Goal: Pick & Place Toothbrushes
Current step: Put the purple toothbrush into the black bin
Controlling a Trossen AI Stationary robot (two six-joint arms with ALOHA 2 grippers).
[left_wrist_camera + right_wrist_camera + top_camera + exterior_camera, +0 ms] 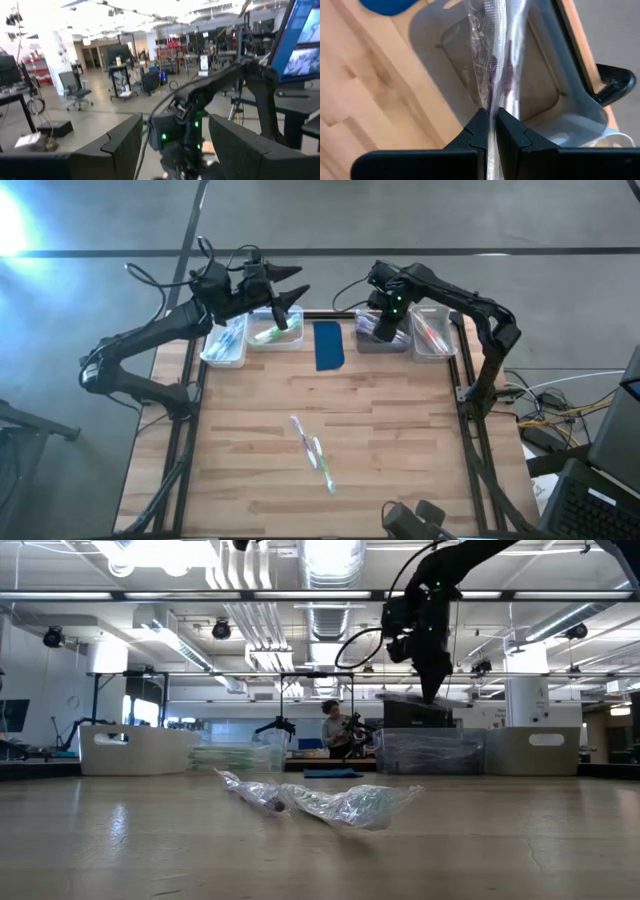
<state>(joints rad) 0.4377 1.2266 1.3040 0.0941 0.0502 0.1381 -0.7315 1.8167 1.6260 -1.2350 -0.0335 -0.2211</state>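
Two wrapped toothbrushes [312,450] lie flat on the wooden table's middle and show near in the low view [320,800]. My right gripper [385,318] hangs over the grey bin [383,338] at the far edge. It is shut on a clear-wrapped toothbrush [495,60] with purple accents. My left gripper [293,286] is open in the air above the far-left bins and holds nothing; its own view shows its fingers [120,145] spread wide, facing the right arm. My right gripper pinches the wrapped toothbrush near its middle between its two fingers. The fingers come from above and point down, crossing the pack. The pack is held about level at their tips, above the grey bin [545,85]. It does not touch the bin floor.
Two clear bins [225,342] [278,332] hold toothbrushes at the far left. Another clear bin [433,335] with red ones stands at the far right. A dark blue pad [328,345] lies between the bins. Bare wood surrounds the loose toothbrushes.
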